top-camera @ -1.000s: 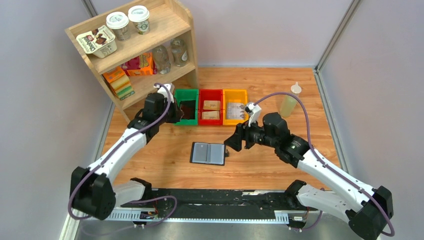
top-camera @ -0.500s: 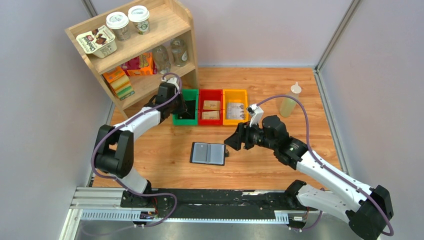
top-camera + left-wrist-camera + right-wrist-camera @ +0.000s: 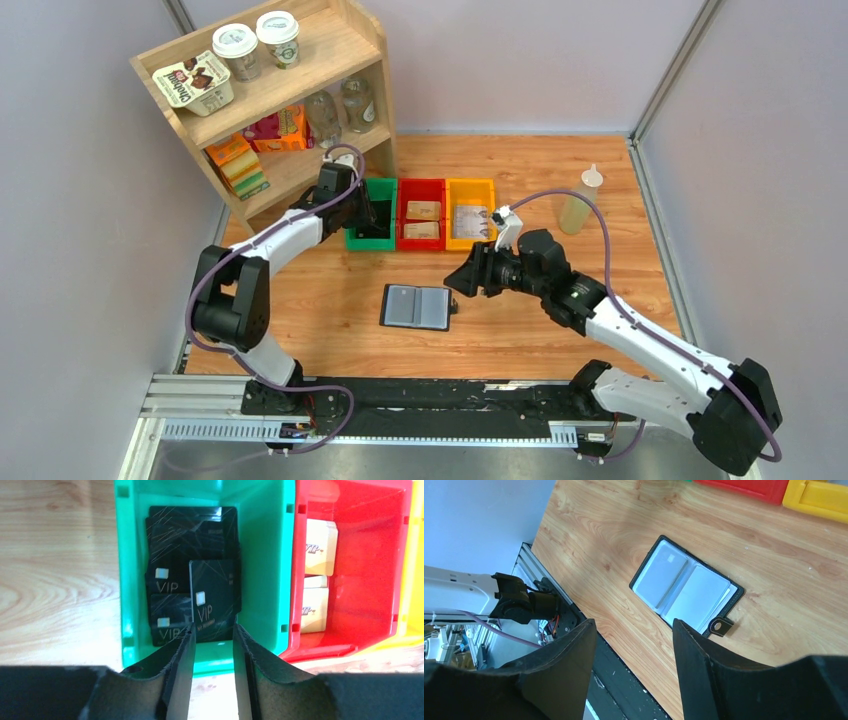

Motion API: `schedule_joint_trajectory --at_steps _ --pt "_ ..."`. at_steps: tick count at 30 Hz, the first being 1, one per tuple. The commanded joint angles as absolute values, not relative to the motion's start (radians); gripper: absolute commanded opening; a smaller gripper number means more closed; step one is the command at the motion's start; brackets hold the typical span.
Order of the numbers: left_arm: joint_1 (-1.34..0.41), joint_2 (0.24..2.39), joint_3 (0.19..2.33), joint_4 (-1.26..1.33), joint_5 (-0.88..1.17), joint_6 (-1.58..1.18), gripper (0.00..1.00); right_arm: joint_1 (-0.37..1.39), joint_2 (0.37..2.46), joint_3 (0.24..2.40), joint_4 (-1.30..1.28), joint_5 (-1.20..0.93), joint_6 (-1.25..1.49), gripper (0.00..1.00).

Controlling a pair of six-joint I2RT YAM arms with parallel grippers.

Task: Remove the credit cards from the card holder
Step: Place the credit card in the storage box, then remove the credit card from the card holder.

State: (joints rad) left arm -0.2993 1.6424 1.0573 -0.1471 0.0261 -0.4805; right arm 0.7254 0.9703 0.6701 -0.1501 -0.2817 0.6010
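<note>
Mid-frame, the open card holder (image 3: 417, 307) lies long axis left-to-right, just left of my right gripper (image 3: 458, 283), the nearer one, jaws spread and empty; my left gripper (image 3: 213, 630), parted and empty too, hovers over black credit cards (image 3: 192, 555) in the green bin (image 3: 260, 555).

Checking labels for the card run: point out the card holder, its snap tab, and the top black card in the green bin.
card holder (image 3: 701, 592), right wrist view, right inner pane.
snap tab (image 3: 721, 626), right wrist view, its round stud.
top black card (image 3: 215, 597), left wrist view, middle of its face.
</note>
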Motion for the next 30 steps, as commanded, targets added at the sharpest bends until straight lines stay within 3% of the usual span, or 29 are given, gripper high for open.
schedule_joint_trajectory --at_steps 1,10,19,30 --pt "-0.295 1.531 1.082 -0.239 -0.028 -0.427 0.42 0.747 1.025 0.675 -0.078 -0.272 0.655 0.59" --pt "-0.298 1.324 0.996 -0.386 0.086 -0.443 0.49 0.854 1.182 0.762 -0.144 -0.129 0.617 0.59" --pt "-0.37 1.097 0.661 -0.376 0.304 -0.623 0.48 1.023 1.44 0.963 -0.285 0.104 0.549 0.66" --pt "-0.43 1.118 0.518 -0.21 0.377 -0.758 0.46 1.049 1.654 0.999 -0.365 0.158 0.48 0.66"
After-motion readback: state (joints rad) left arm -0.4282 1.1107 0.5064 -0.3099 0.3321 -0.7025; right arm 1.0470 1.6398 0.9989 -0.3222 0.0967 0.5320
